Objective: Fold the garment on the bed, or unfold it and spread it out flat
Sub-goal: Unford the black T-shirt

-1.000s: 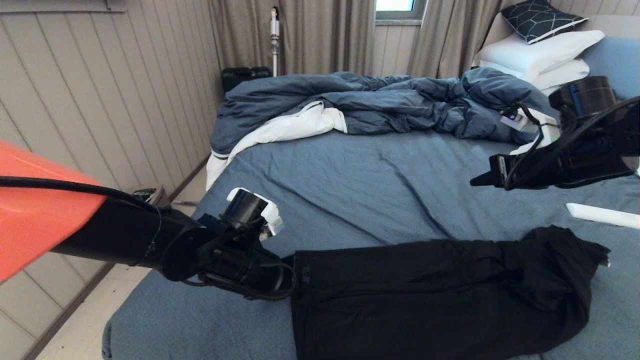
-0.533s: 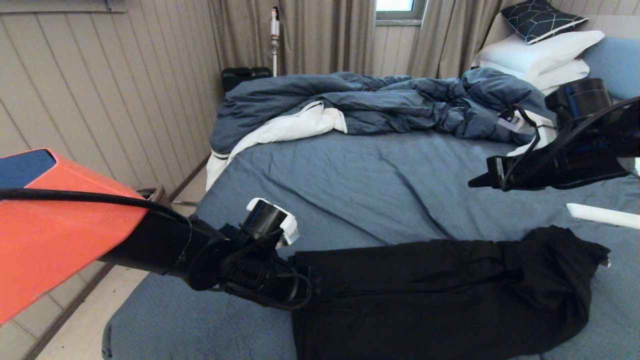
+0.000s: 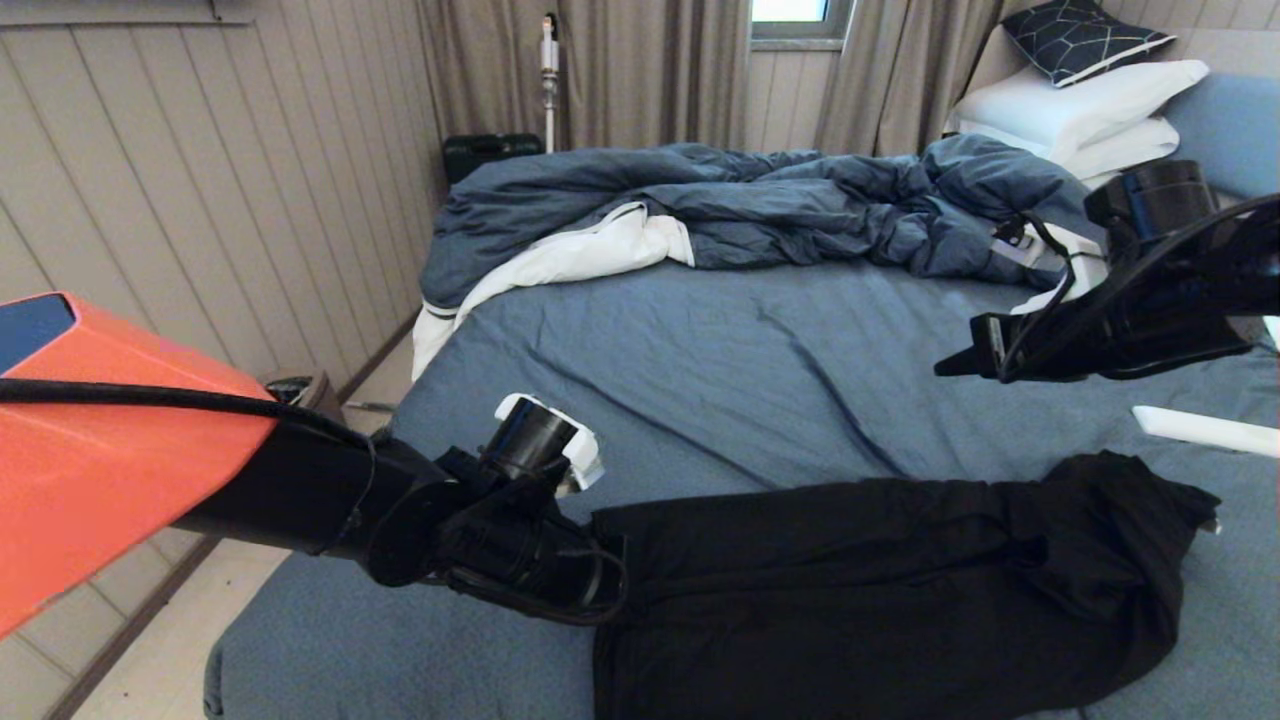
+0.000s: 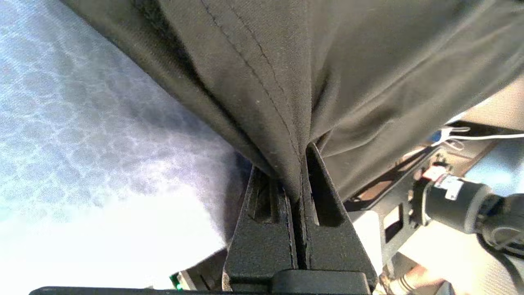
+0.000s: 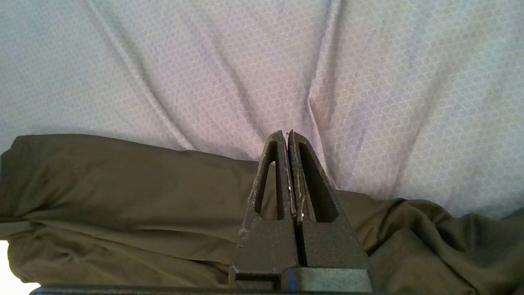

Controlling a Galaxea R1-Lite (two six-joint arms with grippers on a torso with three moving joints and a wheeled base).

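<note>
The black T-shirt [image 3: 880,590] lies folded into a long band along the bed's [image 3: 700,370] near edge. The left gripper [image 4: 301,180] is clamped on its hemmed end, presumably to lift it. The right gripper [image 5: 288,137], closed and empty, hovers above

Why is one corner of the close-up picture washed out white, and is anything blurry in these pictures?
Left wrist view: the bed sheet glares to white towards one corner, while the garment pinched in the left hand looks sharp. Right wrist view: evenly lit, the sheet's weave is clear past the shut right hand. Head view: soft indoor light, bright window.
</note>
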